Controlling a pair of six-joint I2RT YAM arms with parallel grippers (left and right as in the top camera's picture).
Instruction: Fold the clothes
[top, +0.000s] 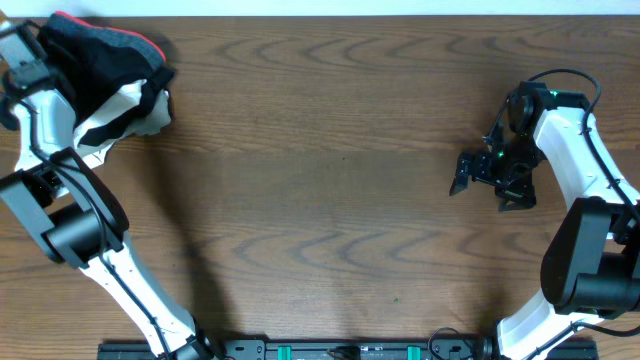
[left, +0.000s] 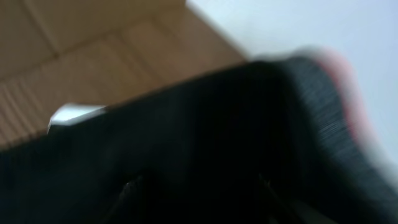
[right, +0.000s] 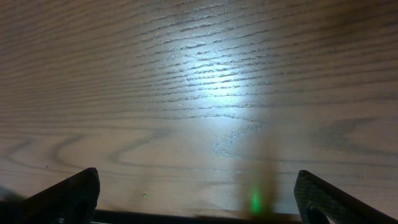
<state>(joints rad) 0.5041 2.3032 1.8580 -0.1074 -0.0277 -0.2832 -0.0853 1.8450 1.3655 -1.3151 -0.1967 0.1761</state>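
The clothes (top: 100, 55) are a bunched black garment with a red-orange edge, at the table's far left corner. In the left wrist view the black fabric (left: 205, 124) fills most of the blurred frame, and its grey waistband edged in red (left: 326, 106) is at the right. My left gripper (left: 196, 186) is right up against the fabric. Its fingers show only as faint dark outlines set apart, with nothing clamped that I can see. My right gripper (top: 488, 190) is open and empty, low over bare wood (right: 196, 193) at the right side.
A white garment (top: 120, 115) lies under and beside the black one at the far left. The wooden table (top: 320, 170) stretches between the arms. The table's far edge runs just behind the clothes.
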